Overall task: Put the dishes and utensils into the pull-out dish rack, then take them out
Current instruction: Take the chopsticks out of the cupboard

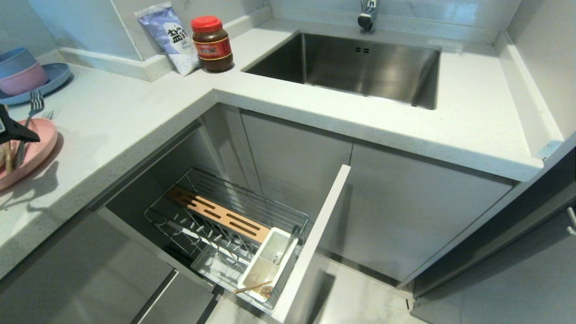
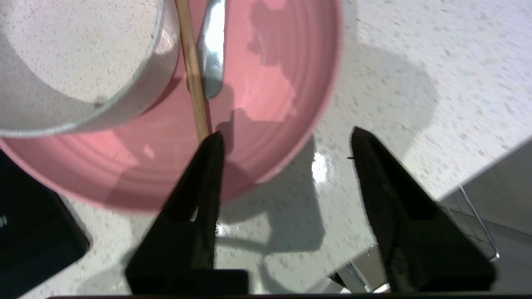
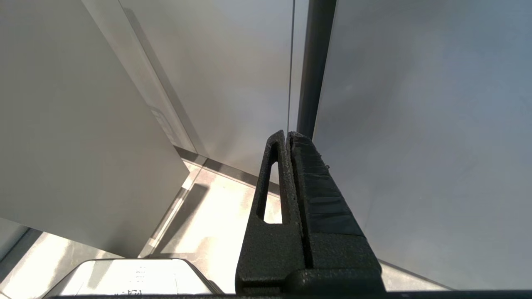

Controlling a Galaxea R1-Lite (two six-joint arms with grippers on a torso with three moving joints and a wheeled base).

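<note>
Hovering with jaws parted and empty over the round pale-pink plate (image 2: 266,137), the left gripper (image 2: 286,141) must next pinch the thin light-wood chopstick (image 2: 193,70) for loading.

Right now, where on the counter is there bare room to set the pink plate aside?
The widest bare stretch of countertop lies between the pink plate and the sink, in front of the jar. The far left is crowded: the plate carries a fork, with stacked bowls behind.
</note>
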